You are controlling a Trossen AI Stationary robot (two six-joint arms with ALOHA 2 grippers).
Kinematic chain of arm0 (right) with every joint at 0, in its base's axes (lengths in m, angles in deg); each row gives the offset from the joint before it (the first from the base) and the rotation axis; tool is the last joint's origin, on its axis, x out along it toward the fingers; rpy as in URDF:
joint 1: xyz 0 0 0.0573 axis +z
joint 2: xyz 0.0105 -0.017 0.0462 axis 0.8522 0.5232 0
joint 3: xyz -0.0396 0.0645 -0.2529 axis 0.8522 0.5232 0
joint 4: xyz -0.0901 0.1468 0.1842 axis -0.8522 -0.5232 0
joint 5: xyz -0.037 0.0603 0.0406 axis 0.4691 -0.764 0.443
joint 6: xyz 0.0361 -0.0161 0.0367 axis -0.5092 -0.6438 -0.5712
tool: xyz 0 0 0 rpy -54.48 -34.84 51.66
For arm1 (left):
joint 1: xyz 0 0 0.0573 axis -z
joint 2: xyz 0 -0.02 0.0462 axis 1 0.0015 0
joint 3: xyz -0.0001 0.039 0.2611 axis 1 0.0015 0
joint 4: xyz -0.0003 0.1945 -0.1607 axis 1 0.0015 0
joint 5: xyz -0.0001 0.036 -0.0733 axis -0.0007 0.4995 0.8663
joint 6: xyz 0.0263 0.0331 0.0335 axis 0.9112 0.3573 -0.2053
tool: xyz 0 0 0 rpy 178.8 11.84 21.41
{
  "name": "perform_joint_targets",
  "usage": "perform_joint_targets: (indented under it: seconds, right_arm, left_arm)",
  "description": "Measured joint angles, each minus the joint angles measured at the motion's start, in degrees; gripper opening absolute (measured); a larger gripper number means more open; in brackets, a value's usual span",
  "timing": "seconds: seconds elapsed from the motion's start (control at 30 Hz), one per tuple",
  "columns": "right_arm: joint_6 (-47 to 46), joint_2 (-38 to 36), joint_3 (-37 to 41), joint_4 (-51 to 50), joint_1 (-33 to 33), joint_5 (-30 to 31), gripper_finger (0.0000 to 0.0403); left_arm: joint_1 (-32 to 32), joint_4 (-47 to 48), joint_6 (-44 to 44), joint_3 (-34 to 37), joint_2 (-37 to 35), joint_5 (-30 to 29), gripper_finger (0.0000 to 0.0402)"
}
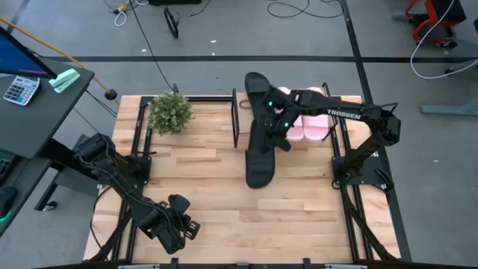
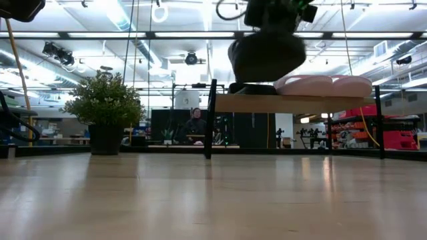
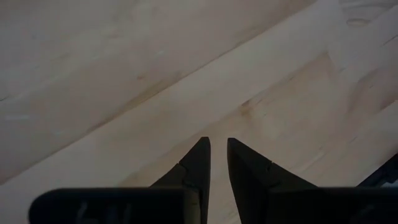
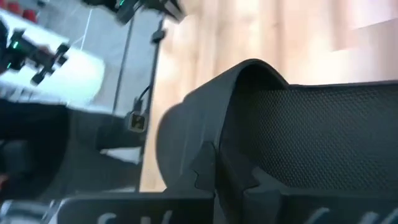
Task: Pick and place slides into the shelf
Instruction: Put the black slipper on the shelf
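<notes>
My right gripper (image 1: 275, 123) is shut on a black slide (image 1: 260, 161) and holds it in the air in front of the shelf (image 2: 267, 103); the low view shows this slide (image 2: 267, 57) above the level of the top board. A second black slide (image 1: 256, 84) lies on the shelf's left end. Two pale pink slides (image 1: 312, 125) rest side by side on the top board (image 2: 323, 85). My left gripper (image 1: 179, 224) waits slightly open over the table's near left corner, its fingertips (image 3: 200, 152) just above bare wood. My right gripper pinches the black slide by its wide strap (image 4: 261, 118), at the strap's edge, between its two fingers (image 4: 208, 174). The fingers come from above at a slant. The slide is lifted clear of the table and the shelf, its length running toward the table's near edge.
A potted plant (image 1: 170, 112) stands at the table's far left, beside the shelf's left upright (image 1: 236, 119). Open slatted tabletop (image 1: 224, 202) lies between the two arms. A dark desk with a calculator (image 1: 19, 88) stands off the table's left side.
</notes>
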Motion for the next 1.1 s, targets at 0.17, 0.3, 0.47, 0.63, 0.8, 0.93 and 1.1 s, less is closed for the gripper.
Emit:
perform_joint_targets:
  seconds: [0.17, 0.3, 0.47, 0.63, 0.8, 0.93, 1.1]
  right_arm:
    - [1.54, -0.15, -0.02, 0.32, -5.02, -0.33, 0.0005]
    - [2.4, 0.13, -0.02, 1.08, -8.81, -1.99, 0.0005]
    - [2.1, 0.13, -0.02, 4.29, -12.67, -3.88, 0.0004]
    - [0.18, 0.41, -0.02, 8.58, -14.93, -4.67, 0.0004]
    - [-1.17, 0.52, -0.02, 12.44, -16.18, -5.69, 0.0004]
    - [-2.76, 1.04, -0.02, 14.36, -17.67, -5.72, 0.0004]
    - [-3.19, 2.87, -0.04, 15.02, -18.93, -5.87, 0.0004]
  left_arm:
    - [-0.02, 0.47, 0.0, 0.0, 0.0, 0.0, 0.0055]
    - [-0.04, 0.47, -0.02, 0.0, 0.0, 0.0, 0.0058]
    - [-0.04, 0.44, -0.02, 0.0, 0.0, 0.0, 0.0056]
    - [-0.04, 0.42, -0.06, 0.0, 0.0, 0.0, 0.0051]
    - [-0.09, 0.4, -0.44, 0.0, 0.0, 0.0, 0.0054]
    - [-0.13, 0.4, -1.15, 0.0, 0.0, 0.0, 0.0056]
    - [-0.15, 0.42, -1.34, 0.0, 0.0, 0.0, 0.005]
